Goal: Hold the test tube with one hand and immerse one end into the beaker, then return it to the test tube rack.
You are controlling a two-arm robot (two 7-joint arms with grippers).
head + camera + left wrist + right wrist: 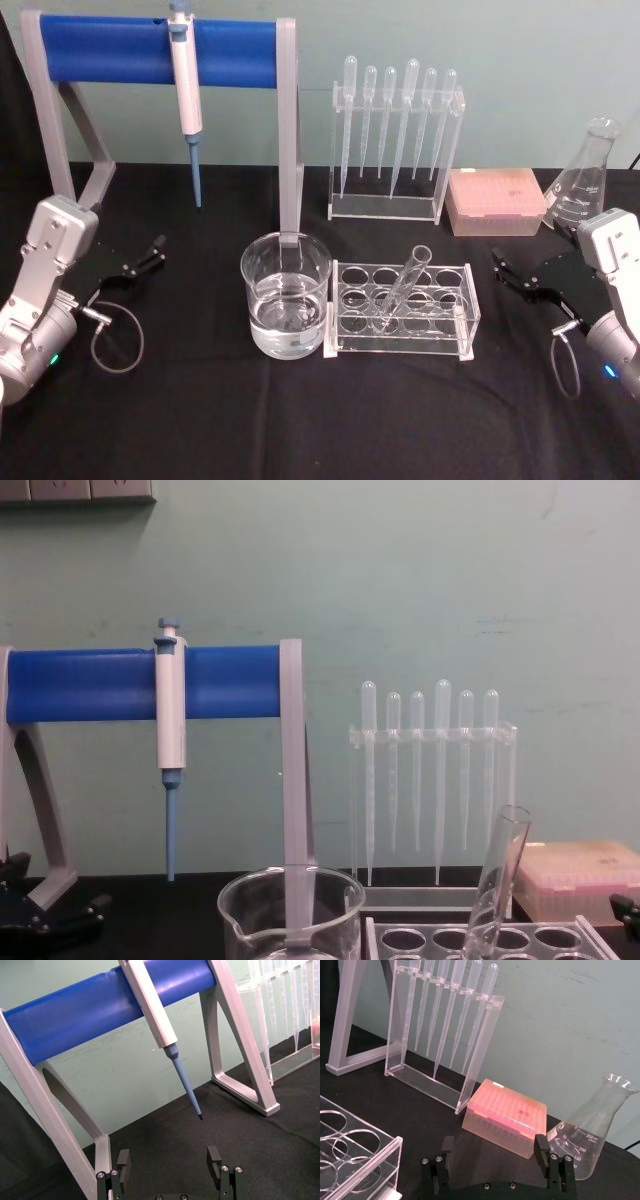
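The test tube (400, 290) leans in the rack (400, 346), just right of the beaker (262, 320), with its open top tipped up and to the right. Your right gripper (500, 268) is nearer to it than your left gripper (152, 255). Both have fingers spread wide and hold nothing

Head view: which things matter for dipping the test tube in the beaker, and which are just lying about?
Job: test tube, beaker, test tube rack, left gripper, right gripper, both open.
Lying about: pipettor, blue stand, dropper pipettes, pink tip box, conical flask.
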